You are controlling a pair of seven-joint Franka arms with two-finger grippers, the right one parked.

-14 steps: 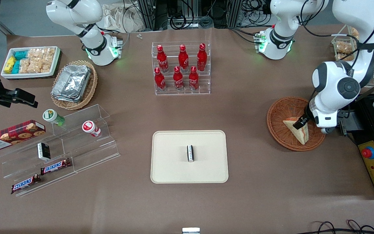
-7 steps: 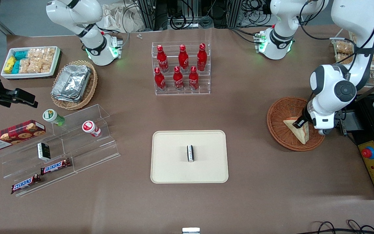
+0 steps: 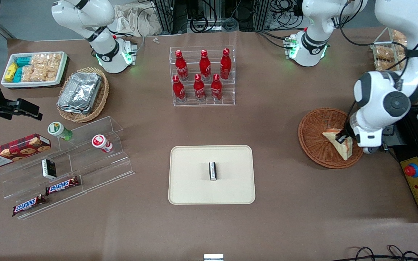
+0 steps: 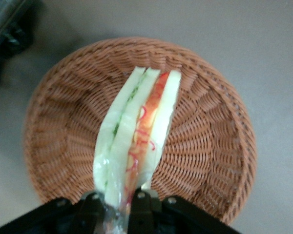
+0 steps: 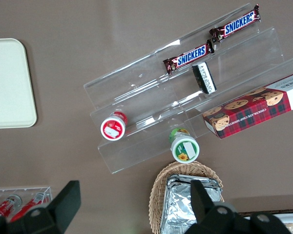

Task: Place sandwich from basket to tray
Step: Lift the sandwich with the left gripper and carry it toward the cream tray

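The sandwich (image 3: 336, 142), a clear-wrapped wedge with red and green filling (image 4: 136, 136), hangs over the round reddish-brown wicker basket (image 3: 314, 132) toward the working arm's end of the table. My gripper (image 3: 341, 138) is just above the basket, shut on the sandwich's end. In the left wrist view the black fingers (image 4: 142, 210) of the gripper (image 4: 116, 208) pinch the wrap, and the basket (image 4: 205, 146) lies beneath. The beige tray (image 3: 194, 185) sits mid-table, nearer the front camera than the bottles.
A small black-and-white packet (image 3: 213, 170) stands on the tray's middle. A clear rack of red bottles (image 3: 203, 76) stands farther back. A black control box with a red button (image 3: 417, 181) lies beside the basket. Acrylic shelves with snacks (image 3: 67, 163) lie toward the parked arm's end.
The working arm has shifted slightly sideways above the basket with the sandwich in its grip. The wedge has turned a little and sits higher over the basket's weave.
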